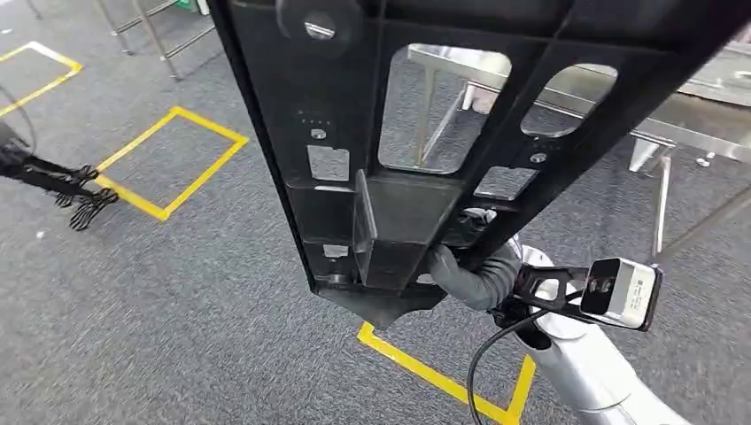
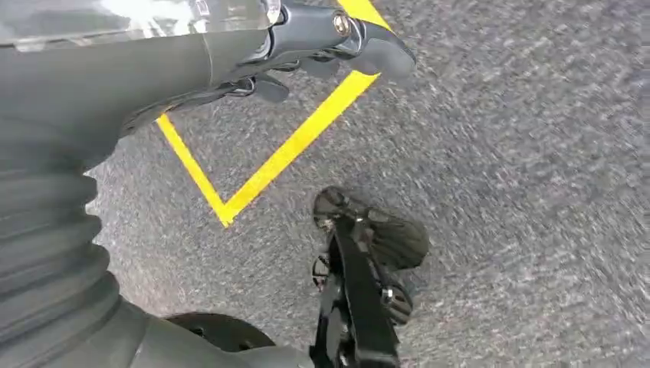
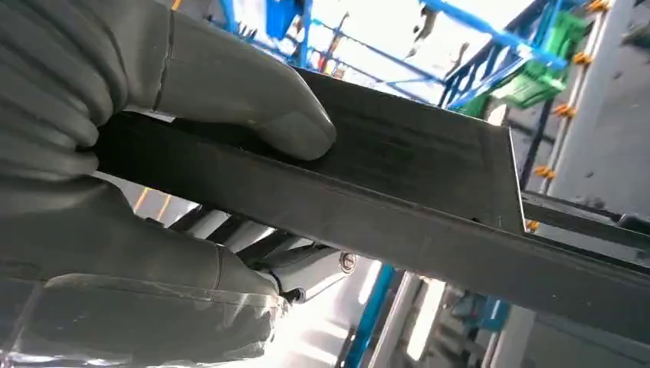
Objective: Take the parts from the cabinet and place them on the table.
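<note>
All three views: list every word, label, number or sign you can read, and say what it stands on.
No readable text in any view.
Black part, held by the right hand: holes and screws, no lettering visible.
Wrist camera: no marking legible.
Floor: plain yellow tape lines, no writing.
Green object in the right wrist view: blurred, nothing readable.

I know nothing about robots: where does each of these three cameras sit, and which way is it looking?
Head view: high on the body, looking down at the black part, grey carpet, right hand.
Left wrist view: behind the left hand, facing the carpet and yellow tape.
Right wrist view: behind the right hand, whose thumb presses the part.
Shared: head and right wrist views both show the part held.
</note>
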Robot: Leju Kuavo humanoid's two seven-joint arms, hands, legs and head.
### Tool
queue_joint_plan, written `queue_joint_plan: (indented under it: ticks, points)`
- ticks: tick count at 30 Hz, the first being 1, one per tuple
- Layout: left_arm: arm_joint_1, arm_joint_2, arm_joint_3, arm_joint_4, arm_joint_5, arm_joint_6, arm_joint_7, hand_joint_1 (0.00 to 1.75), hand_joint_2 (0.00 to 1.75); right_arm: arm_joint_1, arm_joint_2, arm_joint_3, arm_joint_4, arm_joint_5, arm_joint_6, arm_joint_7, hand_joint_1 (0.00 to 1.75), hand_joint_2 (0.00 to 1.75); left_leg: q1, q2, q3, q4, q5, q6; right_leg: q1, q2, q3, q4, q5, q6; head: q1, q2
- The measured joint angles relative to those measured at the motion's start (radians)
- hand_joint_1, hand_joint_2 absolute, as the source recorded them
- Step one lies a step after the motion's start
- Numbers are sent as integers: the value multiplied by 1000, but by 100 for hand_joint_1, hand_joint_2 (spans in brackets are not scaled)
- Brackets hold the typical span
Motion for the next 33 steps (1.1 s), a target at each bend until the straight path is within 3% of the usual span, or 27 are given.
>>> queue_joint_plan:
  ticks: [1,2,4,6,7,8,9,11,12,13,14,15,16,17,18,21,22,23,24,25,26,27,28,29,31,32,33]
  points:
    - [-1,0,0,0,0,-2,0,0,175,-3,0,2,0,2,1,0,175,175,3,-30,44,-99,49,3,-1,13,0,4,-3,3,0,0]
    - [-2,0,0,0,0,-3,0,0,175,-7,2,3,0,4,1,3,175,175,5,-82,62,-139,38,10,1,24,-3,7,-5,8,1,0]
    - [-2,-1,-1,0,1,-7,-2,0,175,-16,4,7,1,4,1,10,175,175,2,-71,64,-150,39,14,-4,45,-16,12,-1,21,0,0]
    - [-6,-1,-3,0,-1,-15,-3,0,175,-17,4,7,1,4,1,15,175,175,-1,-51,66,-150,42,25,-7,68,-18,6,5,35,2,0]
    - [-9,-8,-5,0,-2,-17,-3,0,175,-19,3,7,1,3,1,16,175,175,9,-35,70,-162,49,36,-6,53,-20,11,-1,39,1,0]
    - [-11,-8,-6,0,-1,-17,-3,0,175,-25,3,7,1,3,1,15,175,175,6,-24,72,-166,50,41,1,-16,-31,37,-19,42,6,0]
    - [-10,-8,-7,0,0,-17,-4,0,175,-33,3,7,1,3,1,16,175,175,5,-10,71,-166,50,47,-1,-53,-64,100,-58,45,15,0]
    - [-4,-9,-8,0,0,-18,-7,0,175,-35,4,9,1,2,1,16,175,175,2,16,69,-166,49,49,-4,-71,-148,270,-132,50,15,0]
    - [-4,-9,-9,0,0,-18,-8,0,175,-35,5,12,2,2,0,16,175,175,1,30,68,-165,48,49,-6,-72,-176,327,-144,52,15,0]
    - [-4,-10,-10,0,1,-19,-8,0,175,-34,5,15,2,3,-1,18,175,175,1,43,69,-165,47,49,-8,-74,-180,332,-132,53,16,0]
    - [-5,-10,-10,0,2,-19,-9,0,175,-34,6,17,2,3,-2,20,175,175,0,54,71,-165,46,48,-8,-78,-155,285,-99,52,15,0]
    - [-6,-11,-10,0,3,-21,-9,0,175,-35,6,18,2,4,-2,22,175,175,0,65,73,-165,44,46,-7,-85,-109,198,-54,48,18,0]
    - [-7,-12,-10,0,3,-21,-9,0,175,-36,7,19,2,5,-2,23,175,175,-1,75,77,-165,41,43,-4,-106,-52,92,-12,42,18,0]
    - [-9,-13,-10,0,3,-20,-9,0,175,-38,8,19,2,5,-2,24,175,175,-3,84,81,-165,39,40,3,-160,-8,13,2,33,18,0]
    - [-9,-14,-10,0,3,-21,-10,0,175,-41,10,20,2,5,-2,25,175,175,-11,92,82,-162,35,32,12,-171,-7,3,-5,29,17,0]
    - [-11,-14,-11,0,3,-21,-9,0,175,-40,12,18,2,-6,2,25,175,175,-10,128,91,-168,32,17,14,-125,-16,3,-3,17,16,0]
    - [-12,-14,-11,0,3,-21,-8,0,175,-39,10,13,-3,-19,8,25,175,175,-12,135,93,-167,26,10,6,-111,-8,-8,4,8,16,0]
    - [-12,-14,-11,0,3,-22,-8,0,175,-38,7,6,-10,-29,17,24,175,175,-4,83,88,-148,9,5,2,-101,-5,-13,8,5,16,0]
    - [-13,-14,-12,0,3,-26,-9,0,175,-39,5,-1,-14,-40,26,24,175,175,-3,41,66,-94,-28,4,0,-94,-4,-13,10,0,14,0]
    - [-11,-14,-13,0,3,-29,-9,0,175,-37,5,-5,-17,-46,32,24,175,175,-2,19,28,-9,-72,2,0,-80,-5,-13,9,-2,11,0]
    - [-9,-13,-14,0,3,-29,-9,0,175,-35,5,-8,-17,-49,38,27,175,175,-2,11,-14,79,-107,0,1,-66,-5,-13,9,-3,10,0]
    - [-7,-13,-15,0,3,-30,-7,0,175,-30,3,-9,-17,-50,40,28,175,175,-3,9,-47,143,-124,-1,2,-51,-5,-11,9,-3,10,0]
    - [-6,-13,-16,0,3,-30,-6,0,175,-25,2,-11,-17,-50,40,27,175,175,-3,9,-62,163,-116,1,3,-35,-5,-9,9,-3,11,0]
    - [-6,-13,-18,0,2,-32,-6,0,175,-22,1,-16,-17,-50,41,29,175,175,-2,9,-50,125,-79,3,2,-19,-4,-6,7,-3,11,0]
    - [-9,-13,-19,0,0,-33,-6,0,175,-22,1,-22,-19,-50,45,30,175,175,-1,-7,25,-51,23,8,2,11,-2,2,2,3,10,0]
    - [-9,-10,-19,0,0,-34,-6,0,175,-22,0,-25,-22,-50,47,30,175,175,1,-46,56,-132,51,13,0,22,-3,6,-2,6,10,0]
    - [-10,-10,-19,0,0,-35,-6,0,175,-23,0,-26,-23,-50,50,30,175,175,4,-86,64,-146,34,16,5,31,-9,10,-2,12,13,0]
